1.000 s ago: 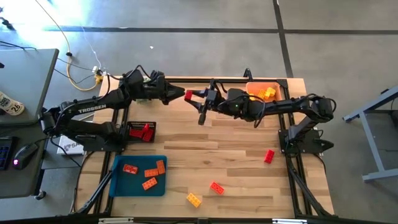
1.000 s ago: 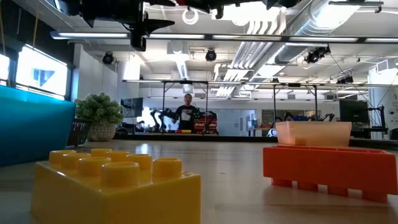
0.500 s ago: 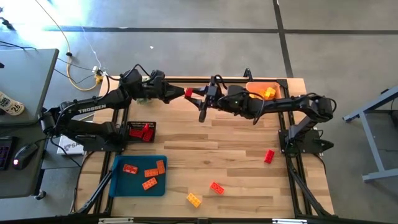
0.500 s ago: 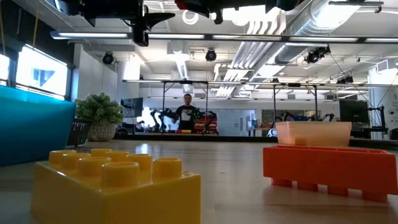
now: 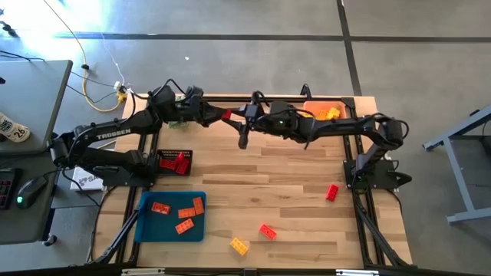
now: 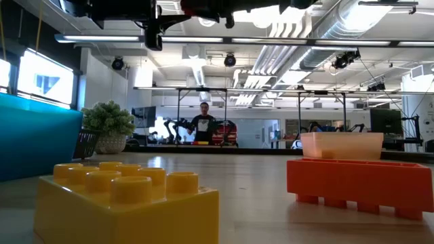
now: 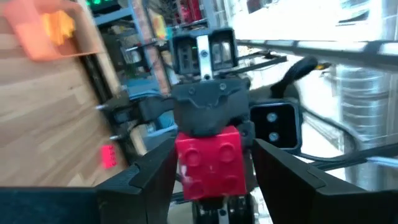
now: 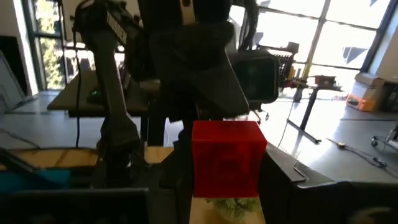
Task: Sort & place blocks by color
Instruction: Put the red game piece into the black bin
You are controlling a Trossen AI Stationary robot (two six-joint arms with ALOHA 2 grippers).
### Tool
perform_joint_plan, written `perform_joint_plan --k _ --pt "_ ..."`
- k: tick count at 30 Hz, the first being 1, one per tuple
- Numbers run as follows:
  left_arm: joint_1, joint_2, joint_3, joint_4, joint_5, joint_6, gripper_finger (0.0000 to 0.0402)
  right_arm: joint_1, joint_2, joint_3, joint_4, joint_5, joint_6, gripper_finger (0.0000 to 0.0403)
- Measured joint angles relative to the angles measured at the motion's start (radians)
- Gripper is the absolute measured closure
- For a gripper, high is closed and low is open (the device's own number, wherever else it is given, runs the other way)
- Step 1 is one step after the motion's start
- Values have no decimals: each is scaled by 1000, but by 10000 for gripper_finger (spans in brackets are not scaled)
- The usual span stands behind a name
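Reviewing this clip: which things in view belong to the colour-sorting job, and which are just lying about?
Job:
red block between left gripper and right gripper
loose blocks on the table
blue tray
orange bin
dark basket

Lying about:
green plant
yellow cable
computer mouse

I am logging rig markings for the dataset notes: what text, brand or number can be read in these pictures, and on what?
"TROSSEN": white letters on the left arm, high view.
A round tag on the side desk carries digits, too small to read.
Nothing else is legible.
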Motion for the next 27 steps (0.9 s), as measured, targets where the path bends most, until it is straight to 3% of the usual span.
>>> perform_joint_plan --k 15,27 --pt "-2 0 0 -8 43 38 209 0 48 83 -73 -23 -23 293" --pt "-1 0 0 -29 56 48 284 0 47 82 -80 -7 -38 293"
